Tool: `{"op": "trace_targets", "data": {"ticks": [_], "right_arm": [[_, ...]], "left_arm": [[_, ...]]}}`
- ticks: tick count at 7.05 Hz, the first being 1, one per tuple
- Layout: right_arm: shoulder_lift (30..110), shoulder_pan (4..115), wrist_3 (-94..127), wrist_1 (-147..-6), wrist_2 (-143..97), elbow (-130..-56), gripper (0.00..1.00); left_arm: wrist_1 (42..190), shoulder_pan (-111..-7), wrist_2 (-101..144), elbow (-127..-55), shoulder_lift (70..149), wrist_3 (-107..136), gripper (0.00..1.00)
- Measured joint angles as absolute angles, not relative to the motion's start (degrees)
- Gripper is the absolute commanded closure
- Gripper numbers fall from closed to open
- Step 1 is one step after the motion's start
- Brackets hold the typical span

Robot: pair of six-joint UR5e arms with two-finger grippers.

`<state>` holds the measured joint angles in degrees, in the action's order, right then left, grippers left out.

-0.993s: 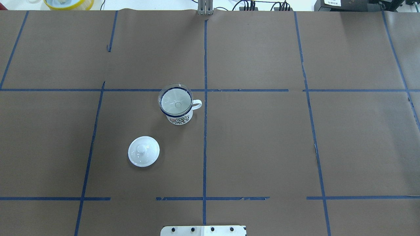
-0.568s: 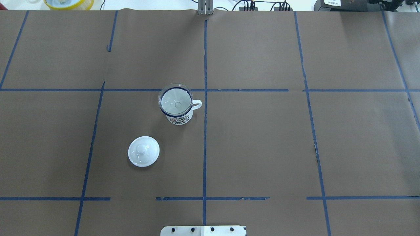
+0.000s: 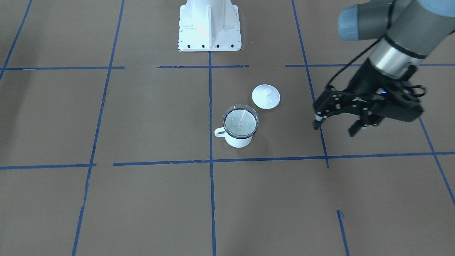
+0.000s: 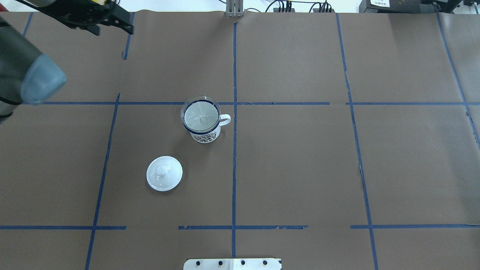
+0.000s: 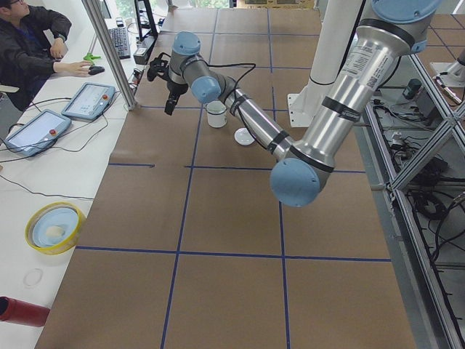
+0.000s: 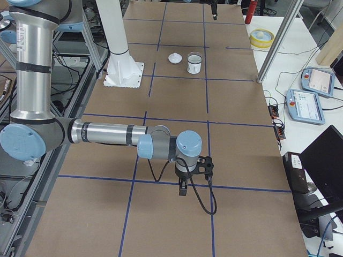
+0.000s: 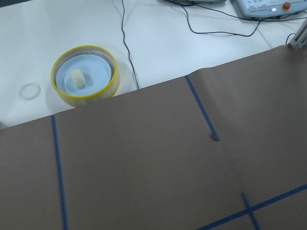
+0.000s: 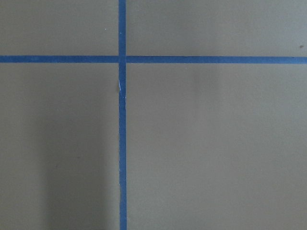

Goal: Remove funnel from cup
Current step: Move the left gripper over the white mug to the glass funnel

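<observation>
The clear funnel point(image 4: 200, 114) sits in the mouth of the white cup point(image 4: 205, 135), which has a dark blue rim and its handle toward the right. Both show in the front view too, funnel point(image 3: 240, 121) in cup point(image 3: 239, 138). My left gripper point(image 3: 335, 128) is open and empty, hovering well to the side of the cup; in the overhead view it point(image 4: 112, 29) is at the far upper left. My right gripper point(image 6: 185, 184) shows only in the right side view, far from the cup over bare paper; it is open.
A round white knobbed lid point(image 4: 164, 173) lies on the brown paper near the cup, toward the robot. A yellow-rimmed dish point(image 7: 85, 75) stands on the white table beyond the paper's far edge. The robot's base point(image 3: 209, 25) is at the table's near edge.
My left arm and its open gripper have come into the overhead view at the upper left. The cup, funnel and lid have not moved.
</observation>
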<state>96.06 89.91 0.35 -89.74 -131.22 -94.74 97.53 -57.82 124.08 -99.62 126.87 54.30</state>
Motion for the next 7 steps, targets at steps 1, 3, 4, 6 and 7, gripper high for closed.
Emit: {"op": "trace_targets", "data": {"ticks": [1,3,4,6,7], "right_arm": [[96.07,89.91,0.35,-89.74,-131.22,-94.74,0.00],[96.06,89.91,0.35,-89.74,-131.22,-94.74,0.00],[96.07,89.91,0.35,-89.74,-131.22,-94.75,0.00],[96.06,89.91,0.35,-89.74,-131.22,-94.74,0.00],[96.07,89.91,0.35,-89.74,-131.22,-94.74,0.00]], "left_arm": [[95.40,-53.97,123.83,-96.16,132.26,62.08,0.00],[93.90,-47.08,120.41,-87.77,140.53,73.43,0.00],[93.43,-43.86,117.76,-84.24,142.58,75.75,0.00],[90.92,-40.55,116.00,-81.11,143.74,76.94,0.00],[89.20,-39.42,115.81,-80.79,143.91,77.03,0.11]]}}
